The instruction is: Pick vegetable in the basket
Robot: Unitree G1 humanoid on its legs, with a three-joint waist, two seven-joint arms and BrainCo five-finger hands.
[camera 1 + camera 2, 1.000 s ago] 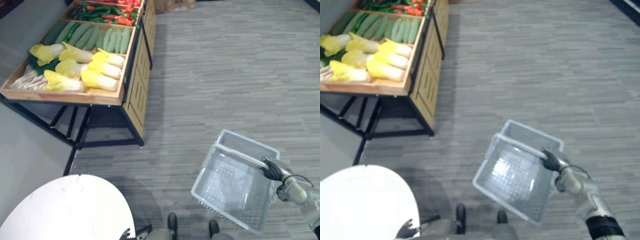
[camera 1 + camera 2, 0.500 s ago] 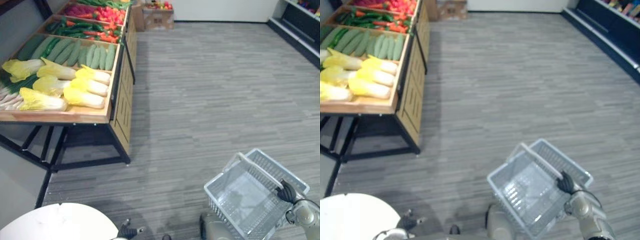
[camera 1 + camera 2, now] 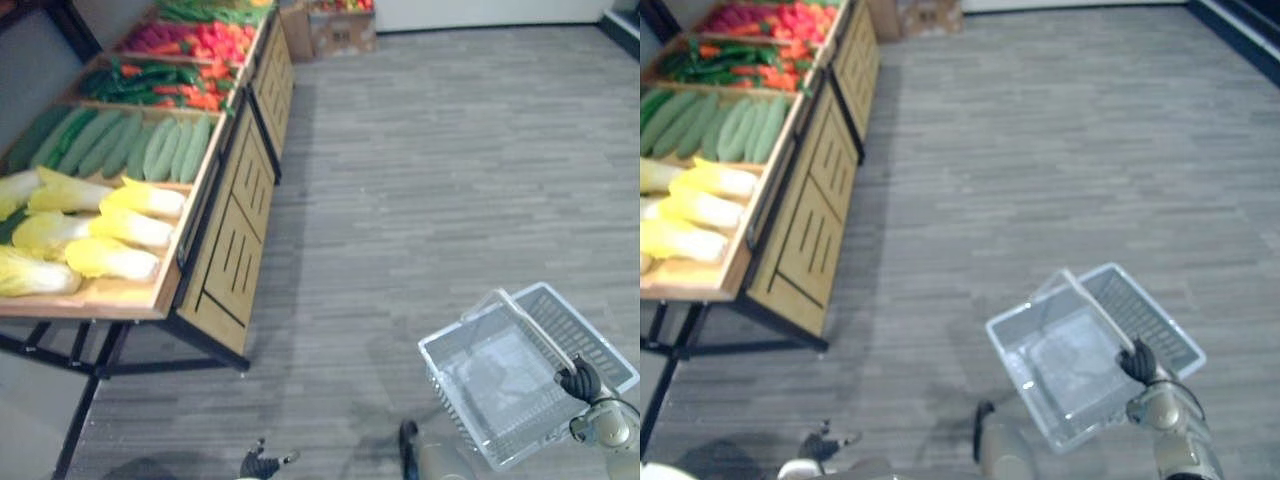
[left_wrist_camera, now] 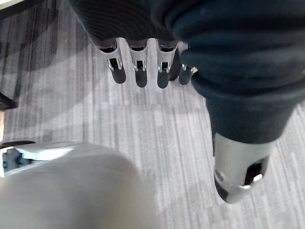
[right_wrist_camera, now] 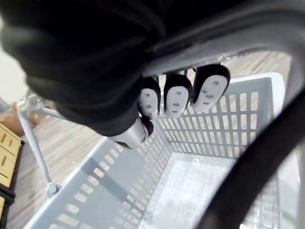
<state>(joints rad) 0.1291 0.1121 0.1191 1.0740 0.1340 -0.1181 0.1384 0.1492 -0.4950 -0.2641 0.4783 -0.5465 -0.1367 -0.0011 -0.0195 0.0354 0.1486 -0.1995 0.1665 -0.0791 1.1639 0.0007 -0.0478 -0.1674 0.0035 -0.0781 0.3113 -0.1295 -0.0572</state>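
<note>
Cabbages (image 3: 110,230) and cucumbers (image 3: 130,145) lying on the stand (image 3: 225,250), well apart from the basket (image 3: 460,322). Hanging low at right by its handle (image 3: 535,330), with the right hand (image 3: 580,382) curled round it. Left hand (image 4: 138,71) dangling over the floor (image 3: 430,150), fingers straight, holding nothing. Same grip as half a second back, but the whole robot has moved and turned.
</note>
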